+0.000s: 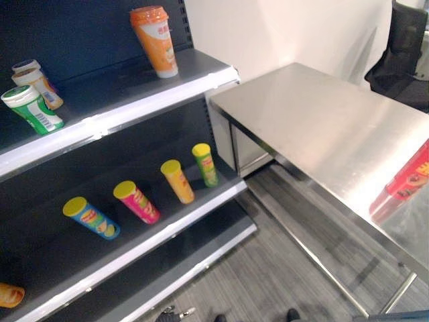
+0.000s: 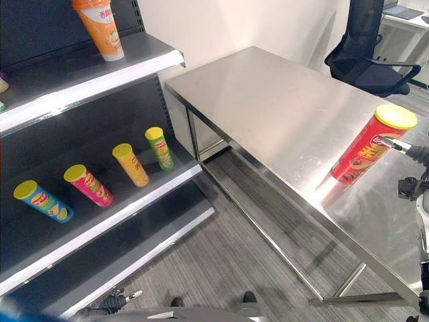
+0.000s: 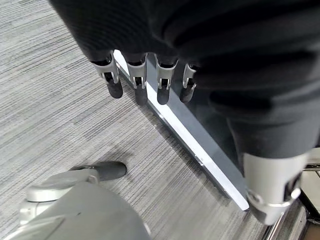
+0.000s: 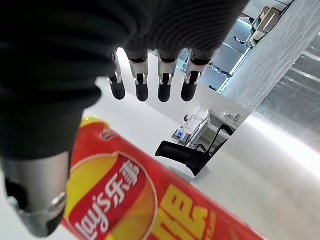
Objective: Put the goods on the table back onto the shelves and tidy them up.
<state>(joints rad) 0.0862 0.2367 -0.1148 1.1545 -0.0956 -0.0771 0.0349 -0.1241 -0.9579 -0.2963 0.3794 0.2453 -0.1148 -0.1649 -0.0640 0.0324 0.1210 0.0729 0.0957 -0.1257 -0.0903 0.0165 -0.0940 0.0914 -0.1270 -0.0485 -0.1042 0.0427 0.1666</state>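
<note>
Red chip can (image 2: 367,146) stands on the steel table (image 2: 268,107) at the right, the last item left there. The right hand (image 4: 100,90), fingers straight, seems right beside it, not gripping. Left hand (image 3: 145,75) hangs relaxed. Four cans (image 2: 90,184) stand upright on the shelf (image 2: 100,228), in a neat row.

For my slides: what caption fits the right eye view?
Red chip can standing on the steel table, right hand at it; four small cans standing on the shelf.

Bright glare on steel table (image 2: 281,114)
</note>
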